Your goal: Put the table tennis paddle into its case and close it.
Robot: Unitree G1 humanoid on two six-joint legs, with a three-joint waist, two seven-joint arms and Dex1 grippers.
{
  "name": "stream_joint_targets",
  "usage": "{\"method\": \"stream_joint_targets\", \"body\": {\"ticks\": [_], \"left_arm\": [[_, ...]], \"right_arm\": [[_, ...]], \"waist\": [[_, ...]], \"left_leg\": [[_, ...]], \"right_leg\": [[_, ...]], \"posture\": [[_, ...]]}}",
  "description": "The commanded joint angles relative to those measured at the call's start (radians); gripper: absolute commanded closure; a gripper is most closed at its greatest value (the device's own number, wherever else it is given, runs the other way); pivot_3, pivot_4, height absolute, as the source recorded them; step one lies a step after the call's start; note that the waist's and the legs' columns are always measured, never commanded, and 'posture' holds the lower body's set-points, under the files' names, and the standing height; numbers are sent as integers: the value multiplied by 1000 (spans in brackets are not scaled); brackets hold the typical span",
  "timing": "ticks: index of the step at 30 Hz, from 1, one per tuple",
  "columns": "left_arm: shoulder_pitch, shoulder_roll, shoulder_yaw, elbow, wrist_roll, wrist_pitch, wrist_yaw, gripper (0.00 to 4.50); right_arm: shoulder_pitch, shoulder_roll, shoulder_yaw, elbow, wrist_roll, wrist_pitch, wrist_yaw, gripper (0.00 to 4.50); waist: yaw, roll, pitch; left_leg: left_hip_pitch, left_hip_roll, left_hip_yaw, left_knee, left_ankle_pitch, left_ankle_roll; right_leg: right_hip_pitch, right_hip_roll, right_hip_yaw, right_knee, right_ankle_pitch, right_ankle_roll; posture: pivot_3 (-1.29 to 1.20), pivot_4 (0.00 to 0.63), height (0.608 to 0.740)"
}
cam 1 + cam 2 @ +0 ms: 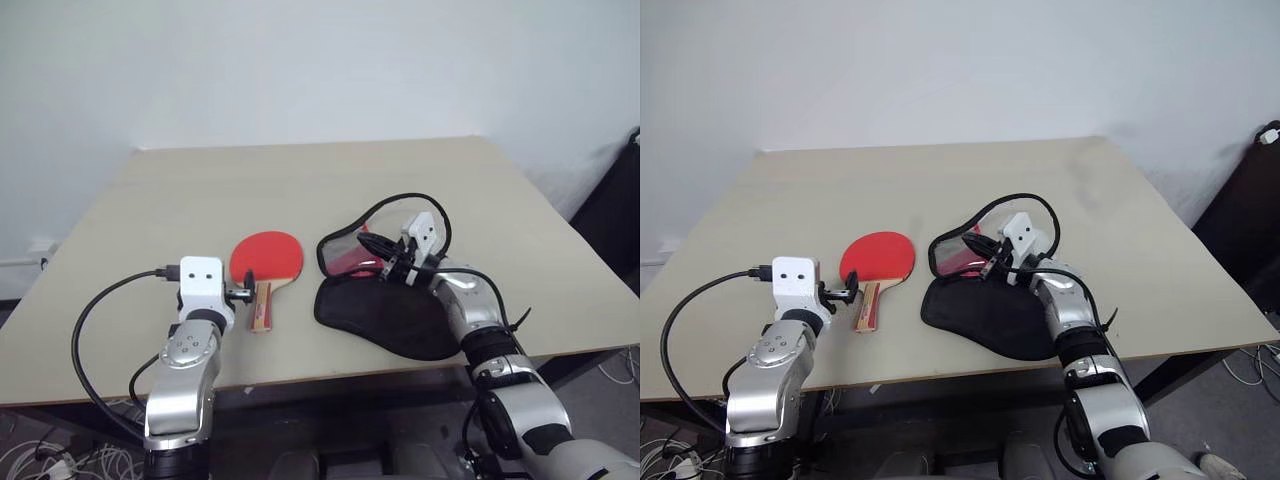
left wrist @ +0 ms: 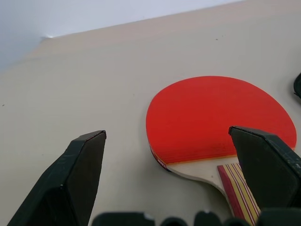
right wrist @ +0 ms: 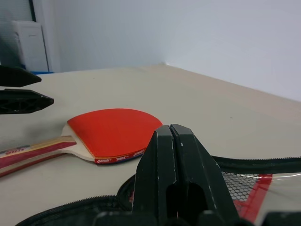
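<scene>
The right claw (image 1: 378, 262) is shut on nothing above the clear-and-red front flap of the soft black paddle-shaped case (image 1: 395, 315), which lies open on the beige worktop (image 1: 300, 180). Just left of the case, the round red-faced table tennis paddle (image 1: 266, 259) with its striped wooden handle lies flat. The left claw (image 1: 246, 292) stands wide apart and empty just beside that handle, on the side away from the case.

I can make out small white print on the red edge strip of the paddle (image 3: 113, 136), just beyond my closed right gripper (image 3: 171, 134), but can't read it.

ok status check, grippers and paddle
Left gripper open by paddle handle. Right gripper shut, at open case flap. Paddle flat on table, nothing blocking.
</scene>
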Motion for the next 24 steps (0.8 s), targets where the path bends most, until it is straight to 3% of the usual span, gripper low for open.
{"method": "stream_joint_targets", "body": {"ticks": [1,13,24], "left_arm": [[-20,27,12,-57,-8,-4,-13,30],[-39,67,0,-53,-10,13,-35,30],[-59,24,-60,-20,-2,10,-15,30]], "right_arm": [[-3,11,0,-45,7,-22,-5,4500],[-14,45,-9,-6,14,-63,-22,4500],[12,14,-26,-44,17,-51,-31,4500]], "waist": [[-1,0,0],[-1,0,0],[-1,0,0]], "left_leg": [[0,0,0,0,0,0],[0,0,0,0,0,0],[0,0,0,0,0,0]], "right_leg": [[0,0,0,0,0,0],[0,0,0,0,0,0],[0,0,0,0,0,0]], "posture": [[0,0,740],[0,0,740],[0,0,740]]}}
